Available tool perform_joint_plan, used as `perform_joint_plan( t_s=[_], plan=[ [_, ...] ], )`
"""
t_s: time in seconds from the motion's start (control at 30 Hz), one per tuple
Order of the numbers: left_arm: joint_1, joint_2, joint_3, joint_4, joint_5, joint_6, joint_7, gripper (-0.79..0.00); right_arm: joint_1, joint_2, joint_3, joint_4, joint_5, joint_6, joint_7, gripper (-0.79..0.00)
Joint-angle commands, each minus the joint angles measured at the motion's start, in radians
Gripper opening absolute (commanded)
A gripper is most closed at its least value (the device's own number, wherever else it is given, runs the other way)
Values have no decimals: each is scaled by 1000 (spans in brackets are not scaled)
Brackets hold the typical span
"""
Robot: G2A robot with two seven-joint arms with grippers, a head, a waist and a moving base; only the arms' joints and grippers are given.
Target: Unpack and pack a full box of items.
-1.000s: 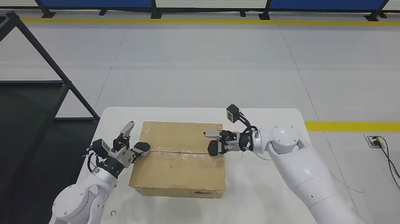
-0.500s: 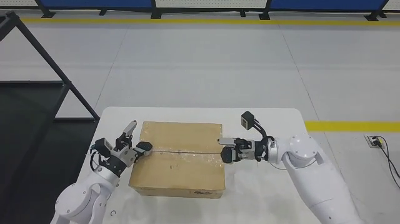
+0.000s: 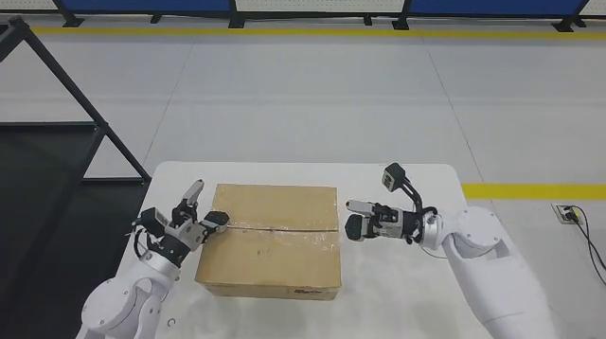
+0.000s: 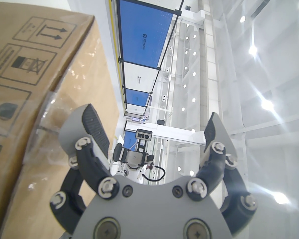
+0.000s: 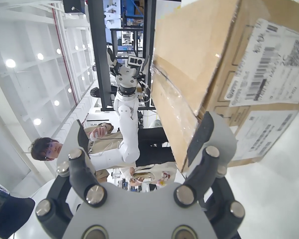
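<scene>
The left tool (image 3: 204, 208) is held wide open and empty at 9 o'clock of the box (image 3: 270, 244), one finger beside its taped seam end. The right tool (image 3: 355, 218) is spread open, empty, just off 3 o'clock. The brown cardboard box is seen closed and taped, mid-worktop (image 3: 379, 292).
</scene>
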Motion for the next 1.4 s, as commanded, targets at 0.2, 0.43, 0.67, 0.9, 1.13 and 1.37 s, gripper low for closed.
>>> perform_joint_plan(
  t_s=[0.2, 0.43, 0.67, 0.9, 1.13, 1.37],
  plan=[
    [62, 4, -111, -43, -76, -52, 59, 0, 104, -36, -133, 38, 22, 28, -55, 0],
    [166, 4, -219, -41, -155, -109, 112, 0, 248, -117, -338, 175, 74, 23, -100, 0],
    [248, 3, -230, -44, -172, -109, 85, 0, 347, -182, -441, 316, 138, 8, -101, 0],
    [204, 2, -132, -11, -98, -82, 44, 0, 337, -182, -439, 310, 140, 6, -114, 0],
    [156, 3, -70, 33, -57, -69, 11, 0, 307, -206, -488, 228, 132, 34, -154, 0],
    [165, 3, -72, 40, -68, -85, 18, 0, 386, -291, -599, 335, 150, 34, -206, 0]
  ],
)
